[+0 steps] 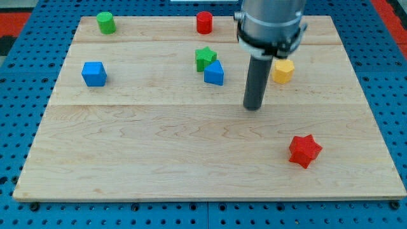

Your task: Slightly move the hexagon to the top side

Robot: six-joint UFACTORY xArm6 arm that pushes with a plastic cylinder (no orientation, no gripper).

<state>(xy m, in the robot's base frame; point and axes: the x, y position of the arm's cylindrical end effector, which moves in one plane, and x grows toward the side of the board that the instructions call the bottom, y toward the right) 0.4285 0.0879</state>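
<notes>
Tip point(254, 108) sits below-left of yellow hexagon point(283, 71), apart. No hand fitted, so no hold to report. Advice: get directly beneath hexagon, then nudge briefly toward the view's top.

The worktop point(159, 146) is pale, smooth wood with visible grain. The yellow hexagon point(283, 70) and red star point(304, 151) look like matt painted blocks. The rod is dark and matt.

Grey metallic cylinder housing point(269, 22); straight dark rod point(256, 79) below.
</notes>
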